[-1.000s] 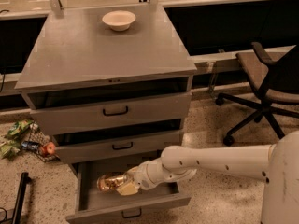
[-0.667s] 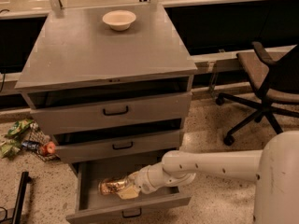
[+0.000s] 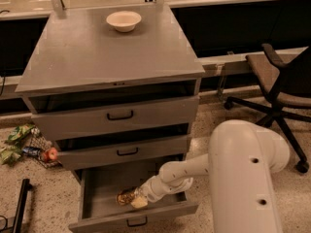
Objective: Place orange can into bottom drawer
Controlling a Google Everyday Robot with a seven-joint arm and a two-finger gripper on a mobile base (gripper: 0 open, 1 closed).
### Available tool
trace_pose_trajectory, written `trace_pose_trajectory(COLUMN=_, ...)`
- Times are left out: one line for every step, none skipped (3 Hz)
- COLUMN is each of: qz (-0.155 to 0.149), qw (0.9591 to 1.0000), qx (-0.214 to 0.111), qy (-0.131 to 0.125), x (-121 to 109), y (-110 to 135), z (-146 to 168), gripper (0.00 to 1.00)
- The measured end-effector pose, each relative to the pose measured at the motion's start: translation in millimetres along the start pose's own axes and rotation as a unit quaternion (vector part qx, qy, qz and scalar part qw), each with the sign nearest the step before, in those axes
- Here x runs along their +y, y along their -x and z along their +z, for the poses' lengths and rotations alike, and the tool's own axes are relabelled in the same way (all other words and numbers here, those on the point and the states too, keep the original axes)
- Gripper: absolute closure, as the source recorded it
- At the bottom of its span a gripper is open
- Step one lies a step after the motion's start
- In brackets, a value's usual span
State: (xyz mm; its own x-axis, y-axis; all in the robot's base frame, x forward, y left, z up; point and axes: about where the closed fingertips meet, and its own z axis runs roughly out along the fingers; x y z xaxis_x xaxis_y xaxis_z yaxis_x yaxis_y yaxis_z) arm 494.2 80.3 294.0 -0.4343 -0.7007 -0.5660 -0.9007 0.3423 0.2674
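The orange can (image 3: 125, 196) lies on its side inside the open bottom drawer (image 3: 167, 210), near the front middle of its floor. My gripper (image 3: 136, 199) reaches down into that drawer from the right, and its pale fingers are closed around the can's right end. The white arm (image 3: 243, 169) fills the lower right of the view. The drawer is pulled out, and its front panel with a small black handle (image 3: 136, 222) is at the bottom edge.
Two shallower grey drawers (image 3: 119, 115) sit above, slightly open. A cream bowl (image 3: 124, 20) stands on the cabinet top. Snack bags and an apple (image 3: 50, 154) lie on the floor at left. A black office chair (image 3: 282, 86) stands at right.
The arm has lowered and its elbow has swung toward the camera. The can has moved down to the floor of the bottom drawer, with the gripper still on it.
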Motion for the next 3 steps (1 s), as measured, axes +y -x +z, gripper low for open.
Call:
trace_pose_trajectory(qz=-0.004, qw=0.9993, qx=0.013, qy=-0.035, x=-28, y=-12, z=31, gripper=1.0)
trace_pose_trajectory(qz=-0.013, qw=0.9985, qx=-0.003, qy=-0.053, x=-48, y=-11, z=46, gripper=0.87)
trace_pose_trajectory(qz=-0.014, qw=0.9974, qx=-0.03, qy=-0.065, x=-67, y=-7, z=51, gripper=0.64)
